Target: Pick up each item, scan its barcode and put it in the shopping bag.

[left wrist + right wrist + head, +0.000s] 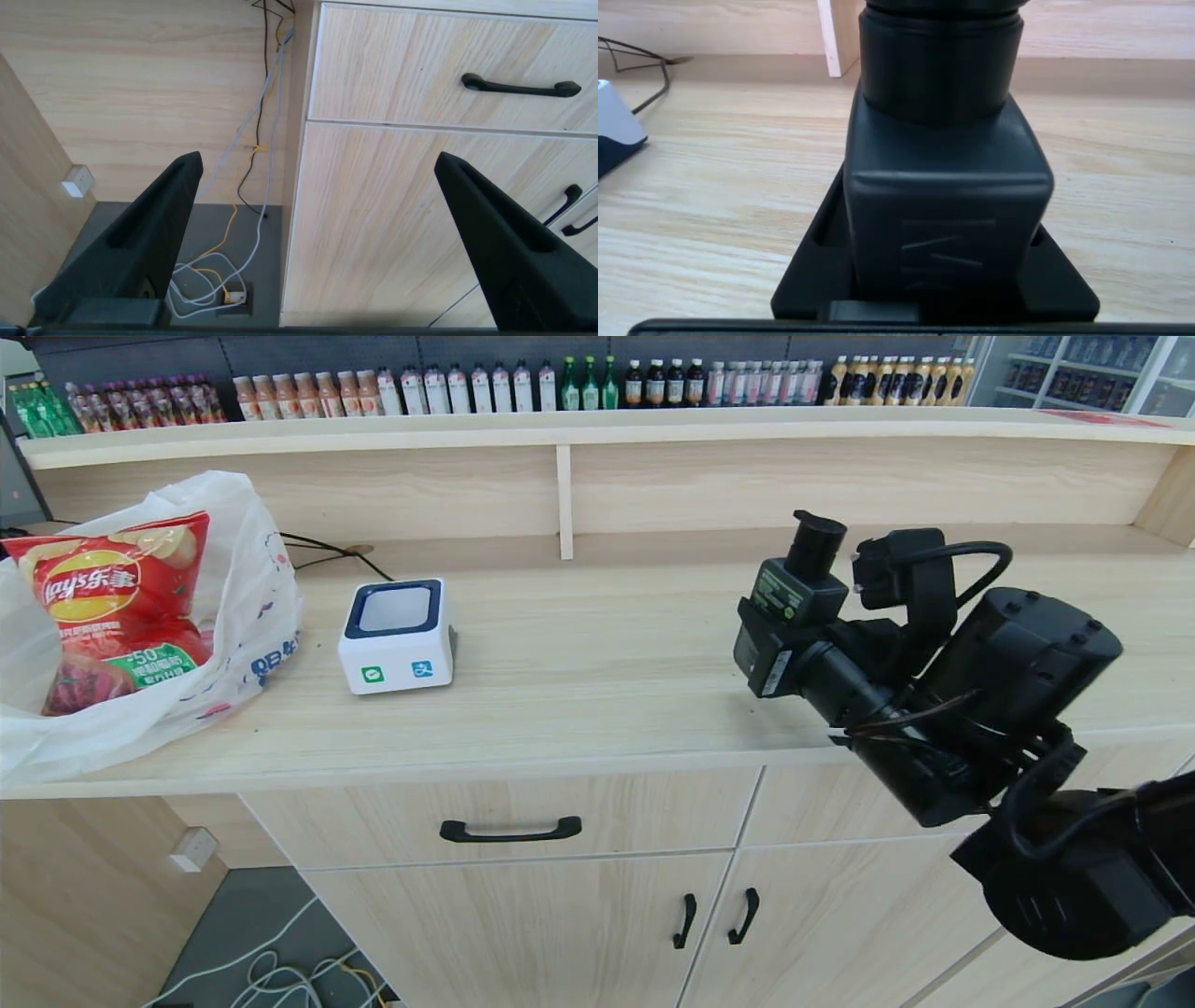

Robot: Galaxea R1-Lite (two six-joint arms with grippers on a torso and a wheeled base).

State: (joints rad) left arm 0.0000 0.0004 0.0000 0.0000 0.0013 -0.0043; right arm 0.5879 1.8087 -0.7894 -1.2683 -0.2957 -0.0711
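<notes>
My right gripper (767, 653) is shut on a black square bottle (792, 590) with a round black cap, held above the right part of the wooden counter (607, 663). In the right wrist view the bottle (943, 187) stands upright between the jaws of the right gripper (938, 280). A white scanner box (397, 635) with a blue-rimmed window sits left of centre, and its corner (612, 126) is some way from the bottle. The white shopping bag (252, 607) lies at the far left with a red crisp packet (112, 597) inside. My left gripper (318, 233) hangs open below counter height, beside the cabinet front.
A raised back ledge (597, 434) with a white upright divider (564, 504) bounds the counter behind. Black cables (327, 553) trail behind the scanner. Drawer and door handles (510, 829) face me under the counter. Loose cables (220, 280) lie on the floor under the left gripper.
</notes>
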